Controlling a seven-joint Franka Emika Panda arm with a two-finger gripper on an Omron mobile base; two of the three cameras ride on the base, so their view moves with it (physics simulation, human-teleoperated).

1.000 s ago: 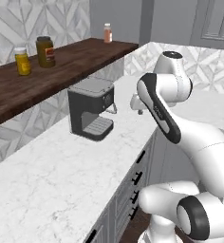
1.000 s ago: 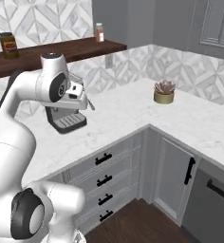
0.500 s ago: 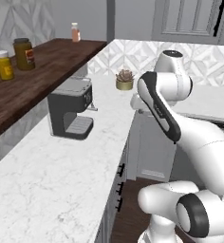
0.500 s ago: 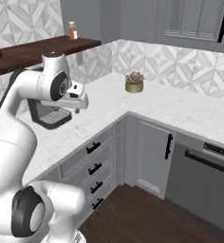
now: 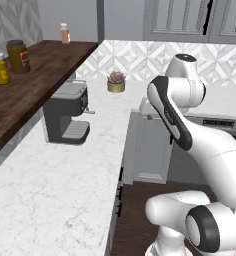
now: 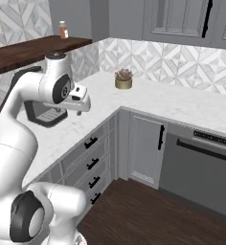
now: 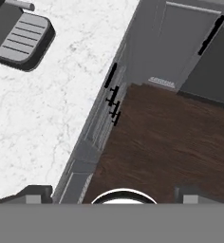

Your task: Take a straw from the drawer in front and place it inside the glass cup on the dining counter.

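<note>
Our tool [image 7: 115, 193] stands open: its two dark fingertips [image 7: 38, 192] sit wide apart at the bottom of the hand view with nothing between them. In the right base view the tool [image 6: 79, 100] hangs over the front edge of the white marble worktop [image 6: 62, 139]. The drawer stack [image 6: 93, 165] lies below it and slightly to its right. In the hand view the same stack is seen steeply from above, so we make out little more than its black handles [image 7: 113, 97] beside the dark wood floor [image 7: 166, 142]. Every drawer front is shut, so whatever lies inside is hidden from us, and we cannot tell which drawer is the one meant. In the left base view the arm's own forearm covers the tool. Farther along the worktop stands a dark coffee machine [image 5: 66, 120], cut off at the top corner of the hand view. Beyond it, in the corner, sits a small potted plant [image 6: 123, 79]. A dark appliance front [image 6: 201, 167] lies to the right.
</note>
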